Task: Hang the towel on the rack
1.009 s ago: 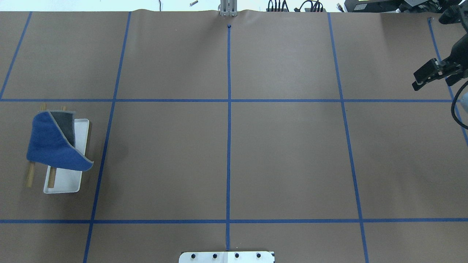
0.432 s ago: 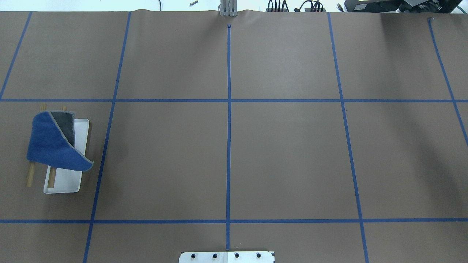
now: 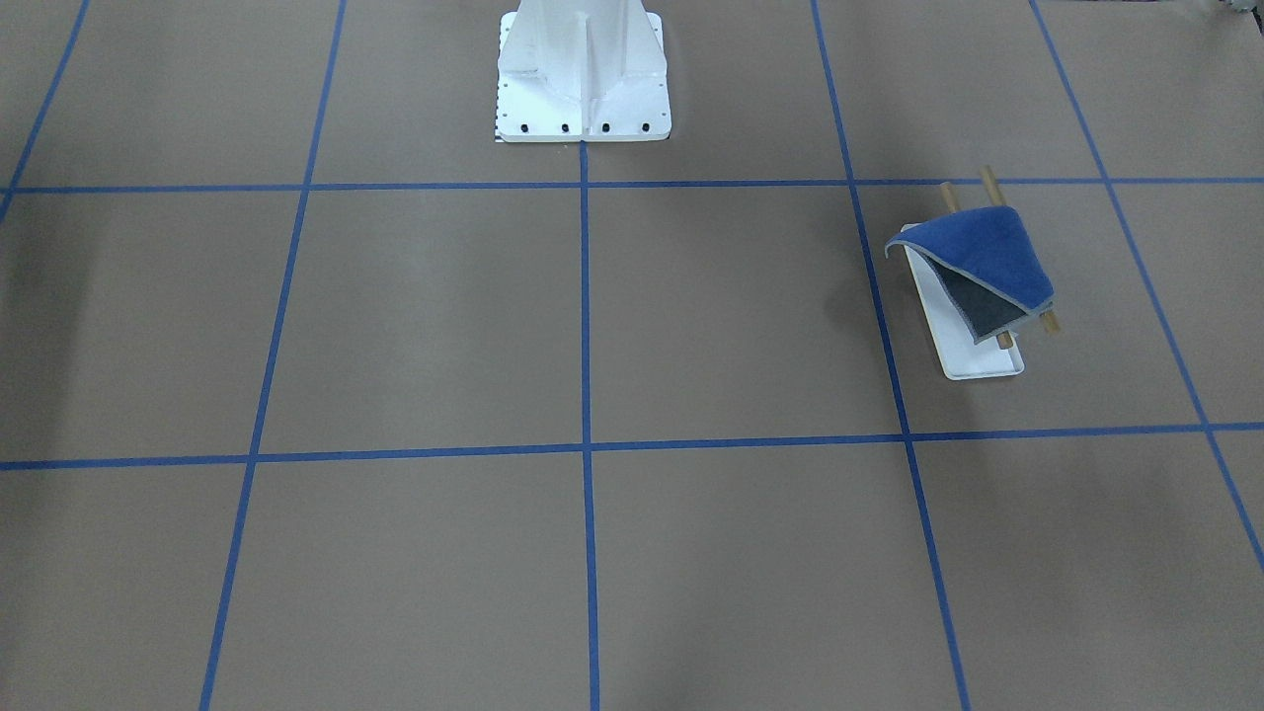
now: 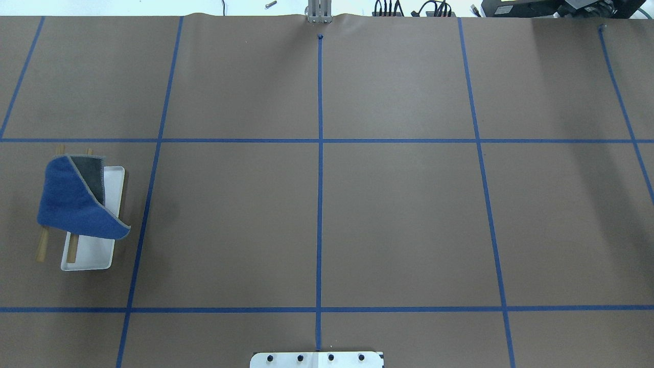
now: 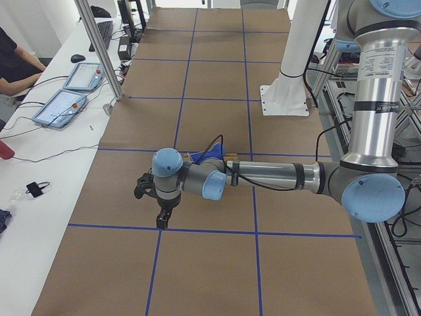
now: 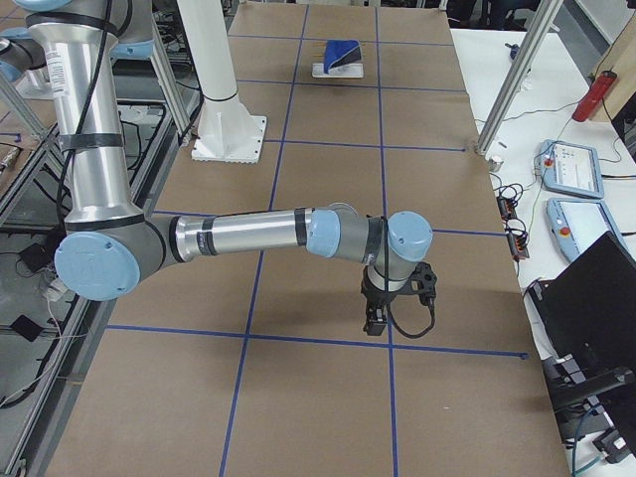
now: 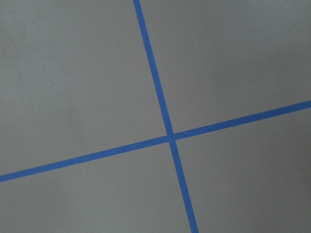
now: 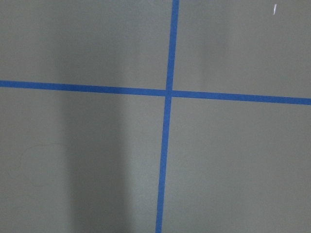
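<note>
I see a royal-blue towel (image 4: 69, 202) with a dark grey reverse and pale edging, a rack (image 4: 94, 253) with white tray and tan rods, and a brown table (image 4: 403, 220) gridded with blue tape (image 4: 320, 204).

No text, label, brand, number or sign can be read in any view. The screens of the two control pendants (image 5: 60, 107) on the side bench are shown too small for any characters to be made out.
</note>
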Controlling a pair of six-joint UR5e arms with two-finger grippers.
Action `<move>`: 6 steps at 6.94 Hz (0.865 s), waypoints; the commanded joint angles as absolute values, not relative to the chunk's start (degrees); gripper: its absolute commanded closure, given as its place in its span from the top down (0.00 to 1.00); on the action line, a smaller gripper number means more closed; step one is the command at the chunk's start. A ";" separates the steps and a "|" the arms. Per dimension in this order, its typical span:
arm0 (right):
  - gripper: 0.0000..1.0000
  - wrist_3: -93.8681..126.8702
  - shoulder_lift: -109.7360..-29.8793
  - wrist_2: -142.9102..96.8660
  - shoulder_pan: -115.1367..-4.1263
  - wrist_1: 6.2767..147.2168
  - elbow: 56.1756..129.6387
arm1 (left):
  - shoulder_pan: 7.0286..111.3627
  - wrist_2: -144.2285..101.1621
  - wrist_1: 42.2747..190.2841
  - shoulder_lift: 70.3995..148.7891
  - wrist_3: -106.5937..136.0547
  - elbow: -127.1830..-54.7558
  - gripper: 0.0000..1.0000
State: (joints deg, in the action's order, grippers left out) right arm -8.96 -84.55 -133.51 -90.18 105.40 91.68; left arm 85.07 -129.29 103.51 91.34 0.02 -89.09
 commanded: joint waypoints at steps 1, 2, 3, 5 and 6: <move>1.00 -9.67 -88.22 -133.51 -91.23 97.01 89.48 | 86.31 -129.11 97.86 93.24 0.26 -89.29 0.99; 1.00 -9.49 -88.24 -133.42 -91.14 95.99 88.69 | 86.31 -129.20 94.52 94.47 0.26 -89.30 0.99; 1.00 -8.54 -87.98 -133.50 -91.23 96.15 88.86 | 86.40 -129.29 93.96 94.05 0.18 -89.12 0.99; 1.00 -6.86 -88.07 -133.68 -91.23 96.07 89.21 | 86.40 -129.29 93.78 93.96 0.26 -89.03 0.99; 1.00 -6.77 -87.81 -133.68 -91.23 96.06 89.38 | 86.40 -129.29 93.87 93.96 0.26 -89.03 0.99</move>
State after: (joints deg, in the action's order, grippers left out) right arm -7.07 -87.98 -133.64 -91.23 96.13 89.21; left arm 86.39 -129.28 93.89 93.96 0.26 -89.06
